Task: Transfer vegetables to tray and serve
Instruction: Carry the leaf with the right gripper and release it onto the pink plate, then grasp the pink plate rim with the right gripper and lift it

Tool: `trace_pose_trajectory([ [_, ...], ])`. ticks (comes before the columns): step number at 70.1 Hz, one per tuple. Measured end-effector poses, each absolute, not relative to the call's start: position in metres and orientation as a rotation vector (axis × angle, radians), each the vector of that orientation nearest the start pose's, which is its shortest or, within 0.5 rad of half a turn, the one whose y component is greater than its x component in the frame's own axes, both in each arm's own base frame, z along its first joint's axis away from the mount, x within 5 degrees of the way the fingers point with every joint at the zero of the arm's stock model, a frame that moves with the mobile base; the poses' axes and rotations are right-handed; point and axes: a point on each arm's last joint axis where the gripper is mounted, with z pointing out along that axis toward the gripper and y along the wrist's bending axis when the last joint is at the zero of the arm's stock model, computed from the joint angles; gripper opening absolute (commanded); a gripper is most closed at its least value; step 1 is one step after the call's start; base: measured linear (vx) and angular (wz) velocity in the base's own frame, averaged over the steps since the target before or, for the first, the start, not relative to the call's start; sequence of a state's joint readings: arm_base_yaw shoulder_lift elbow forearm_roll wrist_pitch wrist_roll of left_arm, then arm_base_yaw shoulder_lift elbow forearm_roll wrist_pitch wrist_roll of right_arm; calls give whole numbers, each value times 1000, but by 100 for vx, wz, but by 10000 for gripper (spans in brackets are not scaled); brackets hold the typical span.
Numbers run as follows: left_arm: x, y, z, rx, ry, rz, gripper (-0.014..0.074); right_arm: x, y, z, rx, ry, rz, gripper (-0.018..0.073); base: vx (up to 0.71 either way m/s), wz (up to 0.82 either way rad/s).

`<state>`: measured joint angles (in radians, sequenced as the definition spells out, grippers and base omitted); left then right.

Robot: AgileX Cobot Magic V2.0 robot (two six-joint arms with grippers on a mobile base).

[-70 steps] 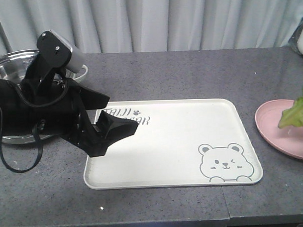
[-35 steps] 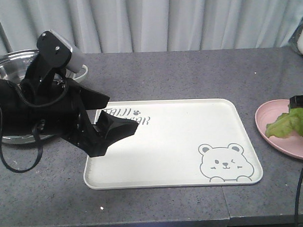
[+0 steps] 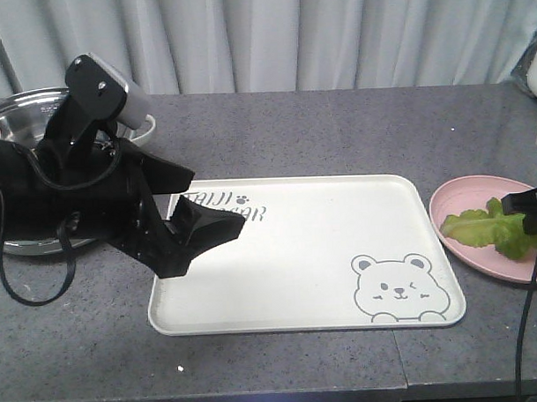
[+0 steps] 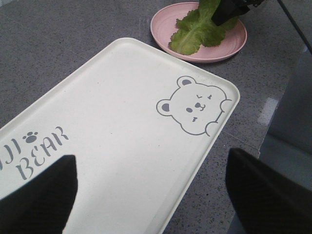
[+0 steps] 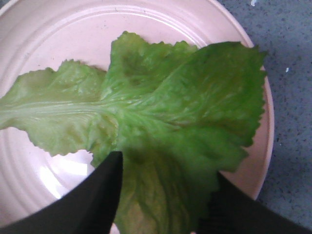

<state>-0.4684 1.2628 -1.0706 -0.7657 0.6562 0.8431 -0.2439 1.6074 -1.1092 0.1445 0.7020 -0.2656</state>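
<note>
The vegetables are one green frilly lettuce leaf (image 3: 481, 224) lying across a round pink plate (image 3: 469, 257) at the right edge of the counter. My right gripper (image 3: 529, 201) is at the leaf's right end. In the right wrist view the leaf (image 5: 170, 97) bunches up between the two black fingers of the right gripper (image 5: 168, 168), which has opened to let it go. The cream tray (image 3: 323, 243) with its bear drawing lies mid-counter with nothing on it. My left gripper (image 3: 208, 243) hovers open over the tray's left end; in the left wrist view (image 4: 151, 161) its fingers straddle the near rim.
A large steel bowl (image 3: 10, 113) sits at the back left behind my left arm. The pink plate (image 4: 165, 19) lies just off the tray's (image 4: 122, 112) right end. Grey curtains close the back. The counter's front edge runs close below the tray.
The lettuce leaf came down from hanging at the right edge and moved left; it lies flat on the pink plate. The plate sits a little further left. My left arm has not moved.
</note>
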Motion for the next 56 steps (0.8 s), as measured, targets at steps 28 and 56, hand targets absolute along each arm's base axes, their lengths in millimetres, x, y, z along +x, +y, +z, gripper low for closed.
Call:
trace_pose_trajectory([
  [28, 224, -156, 352, 941, 1973, -633, 583, 314, -74, 252, 85, 2667, -72, 488, 0, 0],
  [56, 224, -156, 352, 941, 1973, -633, 583, 296, -83, 286, 216, 2574, -197, 472, 0, 0],
])
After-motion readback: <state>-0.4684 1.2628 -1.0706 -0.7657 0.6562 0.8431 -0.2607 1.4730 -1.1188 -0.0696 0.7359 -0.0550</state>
